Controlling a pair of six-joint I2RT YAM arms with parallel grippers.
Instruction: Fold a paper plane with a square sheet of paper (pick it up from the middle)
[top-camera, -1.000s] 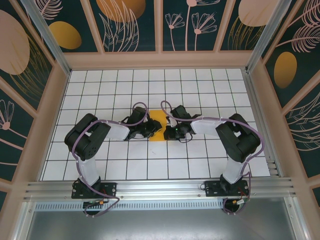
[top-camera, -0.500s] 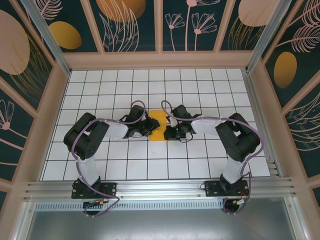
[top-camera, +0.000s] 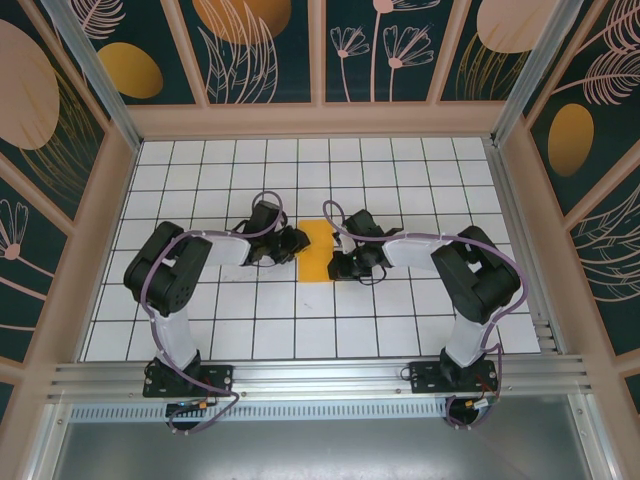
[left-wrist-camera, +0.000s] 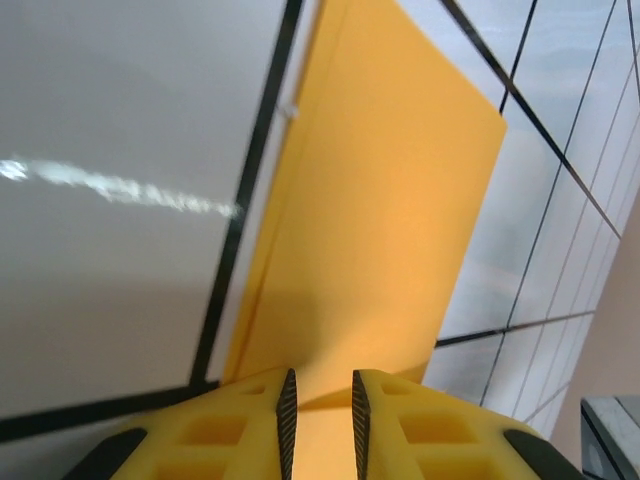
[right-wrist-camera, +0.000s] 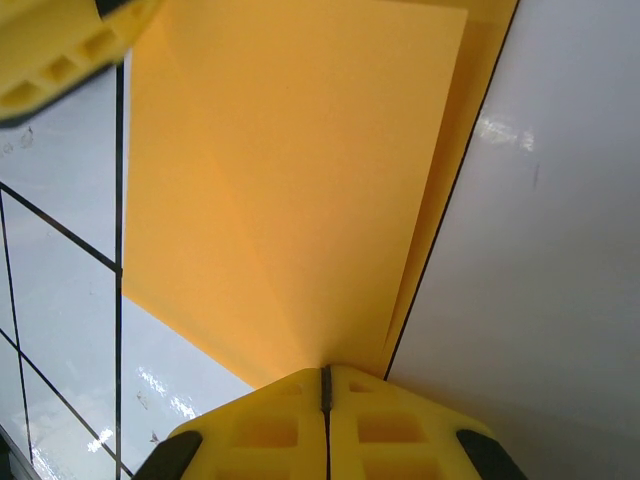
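The square sheet of paper (top-camera: 318, 250) lies folded into a narrow orange-yellow strip at the middle of the tiled floor. In the left wrist view the paper (left-wrist-camera: 380, 200) shows two stacked layers along its left edge. My left gripper (top-camera: 297, 243) sits at the strip's left side. Its jaws (left-wrist-camera: 320, 385) stand a narrow gap apart over the paper, with nothing pinched between them. My right gripper (top-camera: 337, 262) is at the strip's right edge. There the right gripper (right-wrist-camera: 325, 372) is shut on the paper (right-wrist-camera: 290, 180), and faint creases run out from the pinch.
White tiles with black grid lines (top-camera: 400, 190) surround the paper. Beige walls (top-camera: 320, 120) with painted panels close the floor on three sides. A yellow finger of the left gripper (right-wrist-camera: 60, 50) shows at the top left of the right wrist view.
My left gripper has slid left and a little farther back, off the middle of the paper, so more of the strip shows. The right gripper has stayed put, still shut.
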